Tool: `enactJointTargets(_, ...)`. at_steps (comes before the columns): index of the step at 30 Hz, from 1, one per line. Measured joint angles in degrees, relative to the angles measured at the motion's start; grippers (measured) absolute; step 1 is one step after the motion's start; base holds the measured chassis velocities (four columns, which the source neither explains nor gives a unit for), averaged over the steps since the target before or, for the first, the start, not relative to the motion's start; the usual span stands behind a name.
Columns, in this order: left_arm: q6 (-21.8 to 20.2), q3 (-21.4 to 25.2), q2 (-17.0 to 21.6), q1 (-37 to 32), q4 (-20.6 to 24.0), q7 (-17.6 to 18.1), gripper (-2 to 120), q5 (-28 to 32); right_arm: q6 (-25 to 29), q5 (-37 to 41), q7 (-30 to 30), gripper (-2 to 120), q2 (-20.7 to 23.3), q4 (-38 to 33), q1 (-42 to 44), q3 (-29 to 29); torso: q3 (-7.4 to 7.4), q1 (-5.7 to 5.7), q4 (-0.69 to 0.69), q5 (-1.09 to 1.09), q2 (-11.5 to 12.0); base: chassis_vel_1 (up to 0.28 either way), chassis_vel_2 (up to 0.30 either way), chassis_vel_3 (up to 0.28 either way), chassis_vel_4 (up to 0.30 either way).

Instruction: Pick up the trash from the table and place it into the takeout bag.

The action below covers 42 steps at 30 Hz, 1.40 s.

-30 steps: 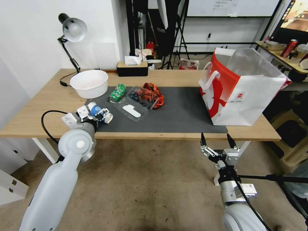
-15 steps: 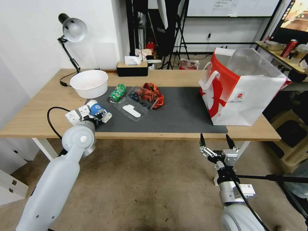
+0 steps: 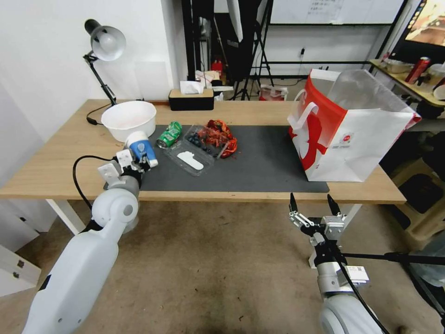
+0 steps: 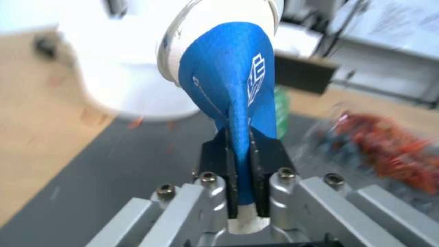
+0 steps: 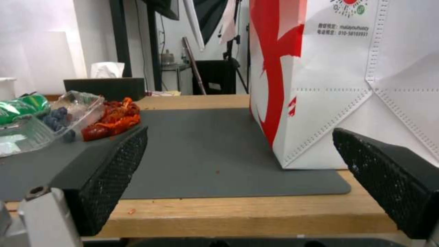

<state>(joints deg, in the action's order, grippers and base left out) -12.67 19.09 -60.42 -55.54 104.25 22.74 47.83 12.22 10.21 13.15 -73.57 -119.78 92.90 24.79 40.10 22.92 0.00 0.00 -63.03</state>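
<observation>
Left pincer [image 3: 143,160], left of centre, is clamped on the crushed wall of the blue cup [image 3: 140,149], which may slip free before the bag [image 3: 366,139] at right; right pincer [image 3: 314,209] hangs agape in front of the bench [image 3: 60,157].

Readable text: takeout bag [image 5: 366,85] white face, upper part near the red panel: a red round logo, with "010-58103931" beneath a line of Chinese characters too small to read. Blue paper cup [image 4: 228,85]: white emblem, not legible.
</observation>
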Motion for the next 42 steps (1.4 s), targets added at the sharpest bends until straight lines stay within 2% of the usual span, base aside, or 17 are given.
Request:
enactJointTargets(1,2.42,-0.09,0.41,-0.17,-0.39,-3.02,3,-1.09,0.01,-0.01,0.01,100,0.0,0.03,-0.01,-0.02,0.0,0.0,0.01,-0.01,0.0,0.0,0.0,0.0,0.0)
enactJointTargets(2,2.42,-0.09,0.41,-0.17,-0.39,-3.02,3,-1.09,0.01,-0.01,0.01,100,0.0,0.03,-0.01,-0.02,0.0,0.0,0.01,-0.01,0.0,0.0,0.0,0.0,0.0)
enactJointTargets(4,7.4,-0.4,1.41,-0.21,-1.26,-10.22,0,-2.43,0.03,-0.02,0.01,100,-0.02,0.05,-0.08,-0.11,0.0,0.0,0.0,0.0,0.0,0.0,0.0,0.0,0.0)
enactJointTargets(5,7.4,-0.4,1.41,-0.21,-1.26,-10.22,0,-2.43,0.03,-0.02,0.01,100,-0.02,0.05,-0.08,-0.11,0.0,0.0,0.0,0.0,0.0,0.0,0.0,0.0,0.0)
enactJointTargets(7,12.37,-1.42,2.96,0.47,-2.25,-17.81,0,-2.89,0.07,-0.03,0.01,100,-0.09,0.12,-0.16,-0.24,0.0,0.0,0.0,-0.01,0.0,0.0,0.0,0.0,0.0)
enactJointTargets(8,12.37,-1.42,2.96,0.47,-2.25,-17.81,0,-2.89,0.07,-0.03,0.01,100,-0.09,0.12,-0.16,-0.24,0.0,0.0,0.0,-0.01,0.0,0.0,0.0,0.0,0.0)
enactJointTargets(10,15.58,-3.19,4.7,2.03,-2.6,-21.81,0,-2.11,0.16,-0.03,-0.02,100,-0.12,0.21,-0.21,-0.29,0.0,0.0,0.0,-0.01,0.0,0.0,0.0,0.0,0.0)
enactJointTargets(11,15.58,-3.19,4.7,2.03,-2.6,-21.81,0,-2.11,0.16,-0.03,-0.02,100,-0.12,0.21,-0.21,-0.29,0.0,0.0,0.0,-0.01,0.0,0.0,0.0,0.0,0.0)
enactJointTargets(14,18.14,-7.23,7.3,5.99,-2.94,-25.1,0,-0.14,0.31,-0.03,-0.14,100,-0.15,0.31,-0.36,-0.28,0.0,0.0,0.0,0.0,0.0,0.0,0.0,0.0,0.0)
enactJointTargets(16,18.39,-8.67,7.89,7.44,-3.06,-25.51,0,0.2,0.32,-0.03,-0.18,100,-0.19,0.31,-0.43,-0.26,0.0,0.0,0.0,0.0,0.0,0.0,0.0,0.0,0.0)
enactJointTargets(19,18.72,-14.65,9.15,12.91,-3.47,-25.96,0,2.05,0.33,-0.05,-0.28,100,-0.48,0.31,-0.6,-0.06,0.0,0.0,0.0,0.0,0.0,0.0,0.0,0.0,0.0)
enactJointTargets(20,18.72,-14.65,9.15,12.91,-3.47,-25.96,0,2.05,0.33,-0.05,-0.28,100,-0.48,0.31,-0.6,-0.06,0.0,0.0,0.0,0.0,0.0,0.0,0.0,0.0,0.0)
enactJointTargets(23,18.88,-20.57,9.23,18.55,-4.46,-25.94,0,4.36,0.33,-0.1,-0.24,100,-0.79,0.35,-0.62,0.2,0.01,0.01,-0.02,-0.01,0.0,0.0,0.0,0.0,0.0)
enactJointTargets(29,18.93,-26.46,8.25,25.57,-6.84,-25.94,0,6.08,0.36,-0.16,-0.23,100,-1.18,0.56,-0.56,0.61,0.01,0.0,0.0,0.0,0.01,0.0,0.0,0.0,0.0)
enactJointTargets(37,19.18,-35.4,4.37,36.89,-11.89,-25.84,0,7.69,0.42,-0.35,-0.12,100,-2.07,0.74,-0.26,1.11,0.01,0.01,0.0,0.01,0.01,0.0,0.0,0.0,0.0)
enactJointTargets(40,19.26,-42.01,0.89,43.26,-14.6,-25.56,0,8.67,0.62,-0.39,-0.09,100,-2.45,1.09,-0.19,1.41,0.01,0.01,0.01,0.02,0.01,0.0,0.0,0.0,0.0)
enactJointTargets(42,19.29,-43.6,-0.26,45.01,-15.41,-25.49,0,8.92,0.65,-0.42,-0.09,100,-2.57,1.15,-0.16,1.47,0.01,0.01,0.0,0.01,0.02,0.0,0.0,0.0,0.0)
